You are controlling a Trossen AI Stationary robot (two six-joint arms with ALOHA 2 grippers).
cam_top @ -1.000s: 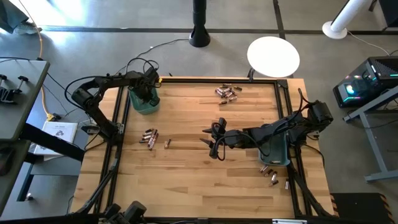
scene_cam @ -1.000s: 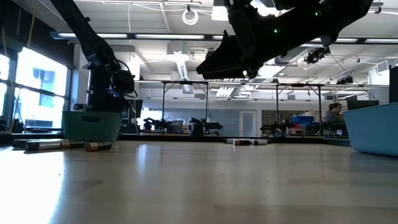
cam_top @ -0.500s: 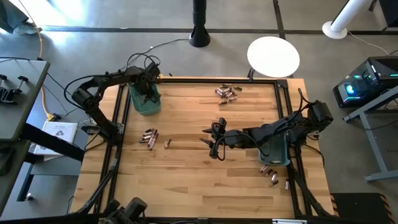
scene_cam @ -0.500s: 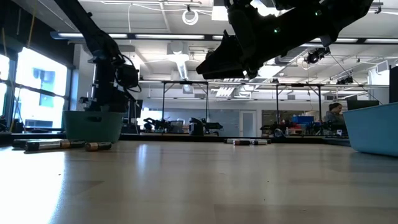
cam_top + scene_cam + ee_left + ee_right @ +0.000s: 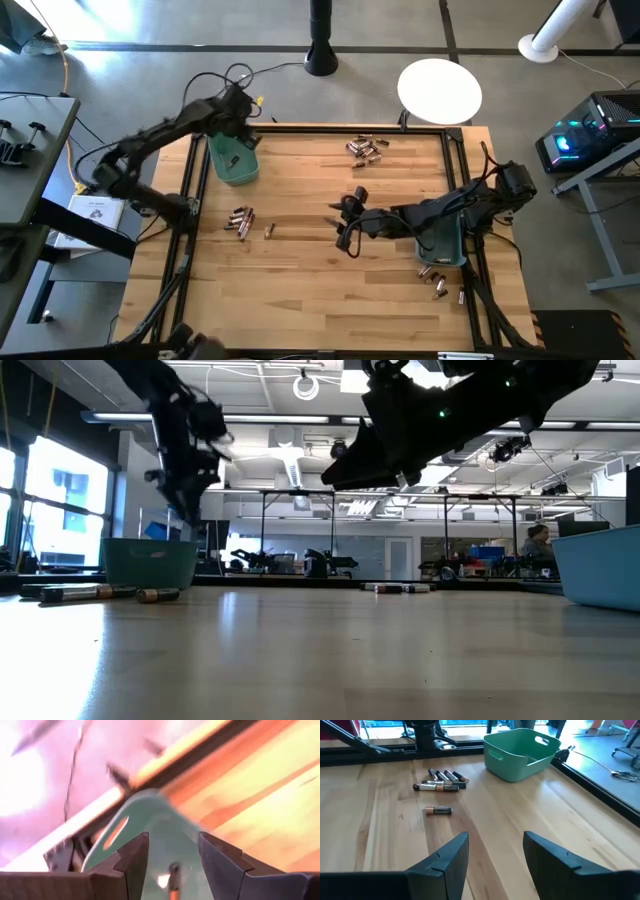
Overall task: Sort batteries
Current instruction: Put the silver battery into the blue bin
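My left gripper (image 5: pixel 240 136) hangs open above the green bin (image 5: pixel 231 160) at the table's far left, touching nothing. In the left wrist view its fingers (image 5: pixel 135 857) frame the bin's inside (image 5: pixel 150 825), where a blurred small object (image 5: pixel 173 871) shows. My right gripper (image 5: pixel 345 218) hovers open over the table's middle, raised above the wood (image 5: pixel 335 468). Batteries lie in a cluster (image 5: pixel 240 218) with a single cell (image 5: pixel 269 229) beside it. The right wrist view shows that cluster (image 5: pixel 441 781) and the single cell (image 5: pixel 438 810).
More batteries lie near the far edge (image 5: pixel 365 148) and near the right front (image 5: pixel 438 280). A blue-grey bin (image 5: pixel 446 242) sits under the right arm, by the table's right edge (image 5: pixel 600 565). Bare wood stretches across the near half. A black frame borders the table.
My left gripper has risen out of the green bin and now stands well above its rim, shifted a little toward the far edge. The arm behind it has swung and straightened.
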